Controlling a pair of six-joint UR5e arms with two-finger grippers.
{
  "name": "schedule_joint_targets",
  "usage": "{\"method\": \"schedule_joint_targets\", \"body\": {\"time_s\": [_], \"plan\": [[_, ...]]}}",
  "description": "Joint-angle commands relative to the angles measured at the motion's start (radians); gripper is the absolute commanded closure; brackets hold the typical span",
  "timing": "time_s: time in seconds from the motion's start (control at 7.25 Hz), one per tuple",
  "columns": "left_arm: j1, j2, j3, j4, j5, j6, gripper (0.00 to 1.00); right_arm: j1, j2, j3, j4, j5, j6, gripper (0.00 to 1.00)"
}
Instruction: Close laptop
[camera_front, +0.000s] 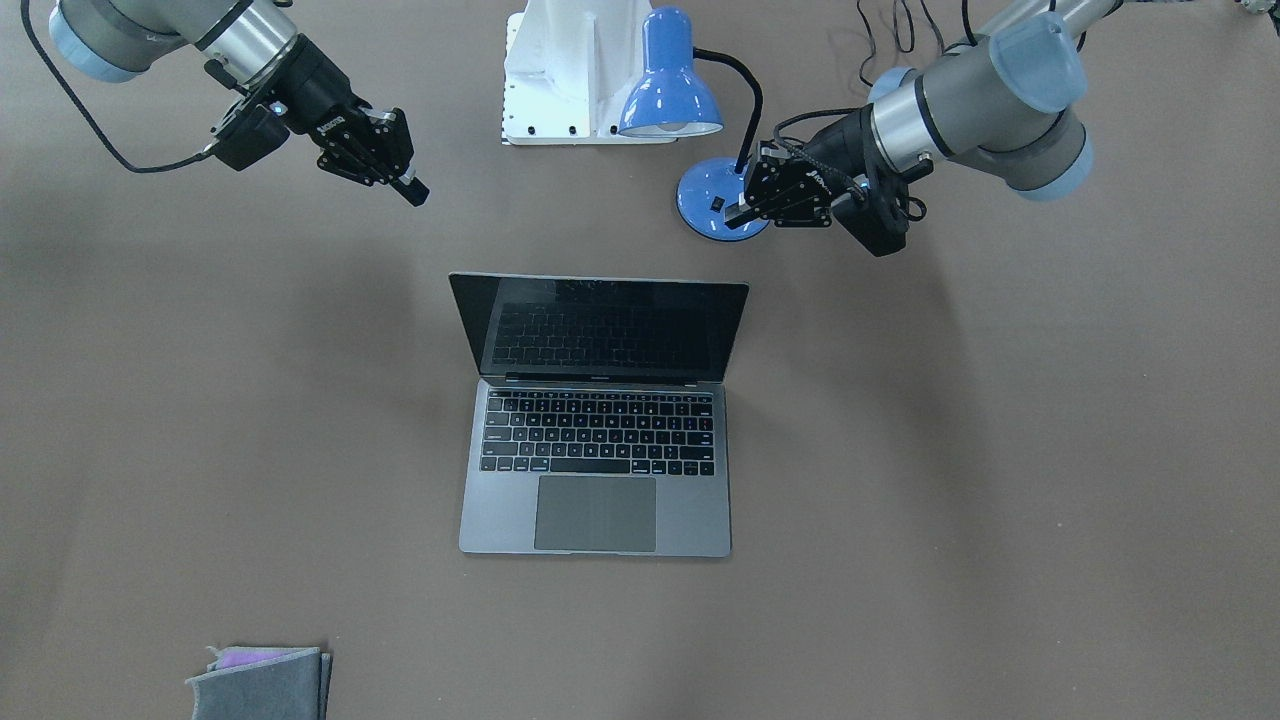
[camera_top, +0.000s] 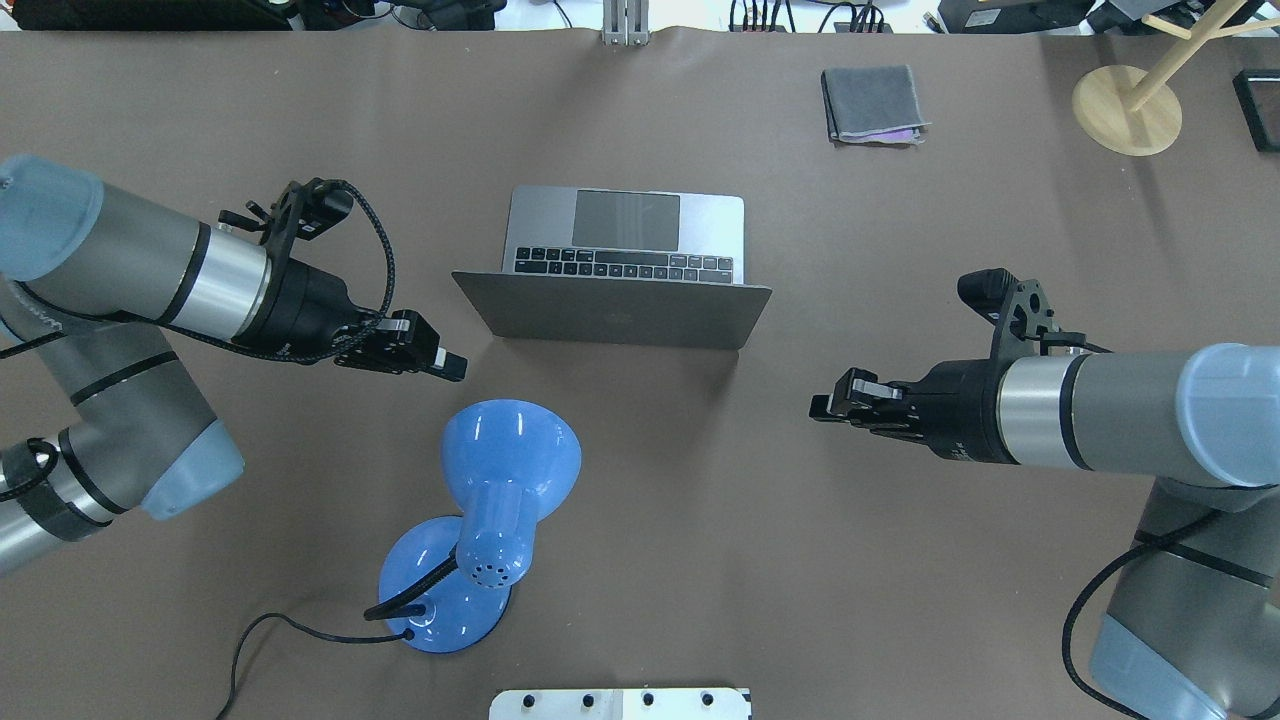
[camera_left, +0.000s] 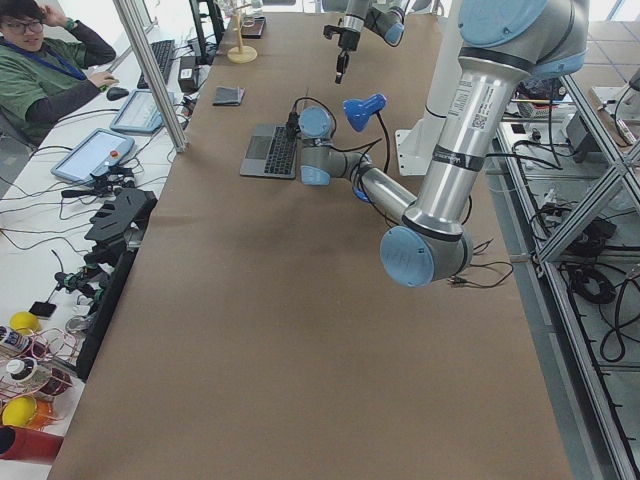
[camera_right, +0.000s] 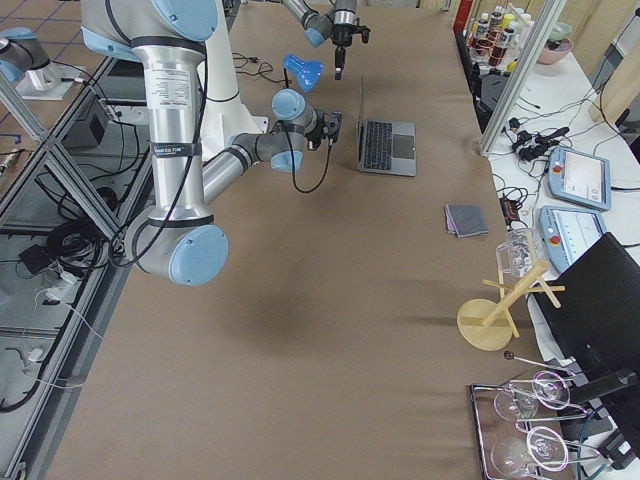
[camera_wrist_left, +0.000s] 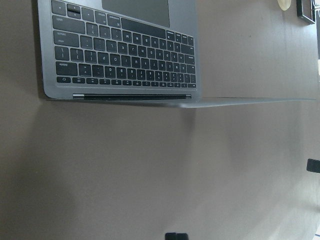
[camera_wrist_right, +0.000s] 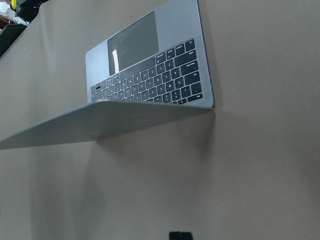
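The space-grey laptop (camera_front: 597, 470) stands open in the middle of the brown table, with its black screen tilted back toward me. In the overhead view I see the back of its lid (camera_top: 620, 310). My left gripper (camera_top: 455, 365) is shut and empty, hovering just left of the lid's near corner. My right gripper (camera_top: 820, 407) is shut and empty, a short way right of the lid. The left wrist view shows the keyboard and hinge (camera_wrist_left: 125, 55). The right wrist view shows the lid's back edge and the keyboard (camera_wrist_right: 150, 75).
A blue desk lamp (camera_top: 500, 480) stands on the near side of the table between the arms, with its cord trailing left. A folded grey cloth (camera_top: 870, 103) lies at the far right. A wooden stand (camera_top: 1125, 110) is beyond it.
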Motion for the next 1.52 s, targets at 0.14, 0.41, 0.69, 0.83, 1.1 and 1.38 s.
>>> {"method": "schedule_joint_targets", "body": {"time_s": [0.14,0.41,0.69,0.83,1.1,1.38], "plan": [[0.003,-0.038,0.050,0.003,0.008,0.005,1.00,0.015,0.064,-0.010,-0.055,-0.002,0.002,1.00],[0.003,-0.040,0.052,0.004,0.008,0.007,1.00,0.033,0.174,-0.020,-0.188,-0.003,0.002,1.00],[0.000,-0.055,0.050,0.010,0.036,0.007,1.00,0.033,0.202,-0.039,-0.218,-0.023,-0.001,1.00],[-0.009,-0.066,0.061,0.012,0.043,0.007,1.00,0.035,0.202,-0.049,-0.217,-0.023,-0.002,1.00],[-0.035,-0.090,0.088,0.013,0.042,0.007,1.00,0.035,0.243,-0.108,-0.217,-0.025,-0.001,1.00],[-0.055,-0.105,0.096,0.035,0.043,0.010,1.00,0.036,0.248,-0.117,-0.217,-0.037,-0.005,1.00]]}}
